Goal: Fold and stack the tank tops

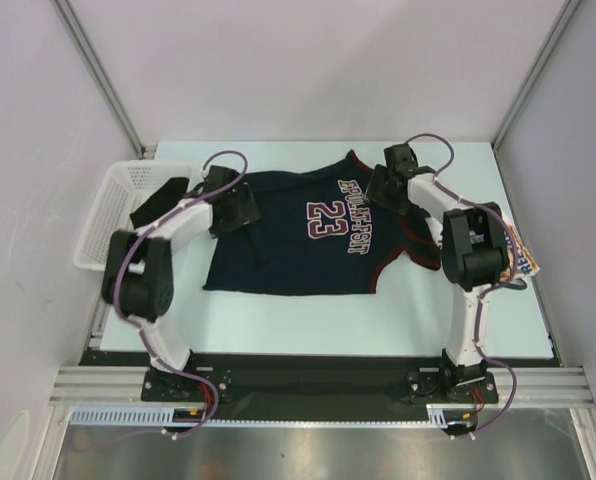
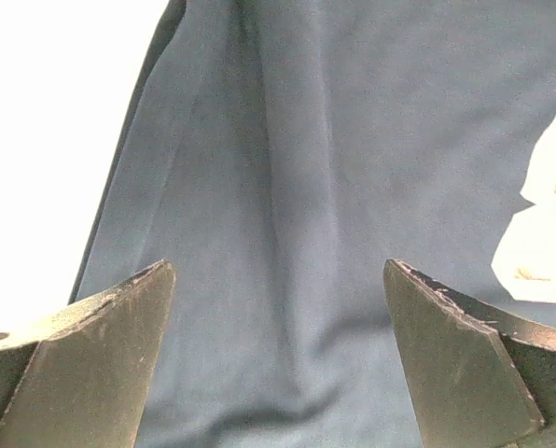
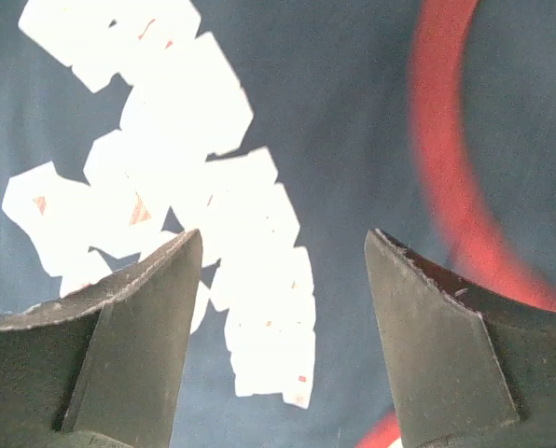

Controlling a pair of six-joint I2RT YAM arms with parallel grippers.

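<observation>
A navy tank top (image 1: 278, 255) with dark-red trim and a white-edged dark-red "23" print (image 1: 328, 216) lies spread flat on the table. My left gripper (image 1: 240, 208) is open, low over its left part; the left wrist view shows wrinkled navy cloth (image 2: 306, 140) between the open fingers of the left gripper (image 2: 278, 271). My right gripper (image 1: 383, 185) is open over the chest lettering near the neckline; in the right wrist view the right gripper (image 3: 283, 238) frames white print (image 3: 166, 168) and red trim (image 3: 441, 140). A strip of yellow-blue print (image 1: 524, 258) shows behind the right arm; the white top itself is mostly hidden.
A white mesh basket (image 1: 108, 200) stands at the left table edge with a dark item (image 1: 163, 195) in it. The enclosure walls rise at the back and both sides. The arm bases sit on a black rail along the near edge.
</observation>
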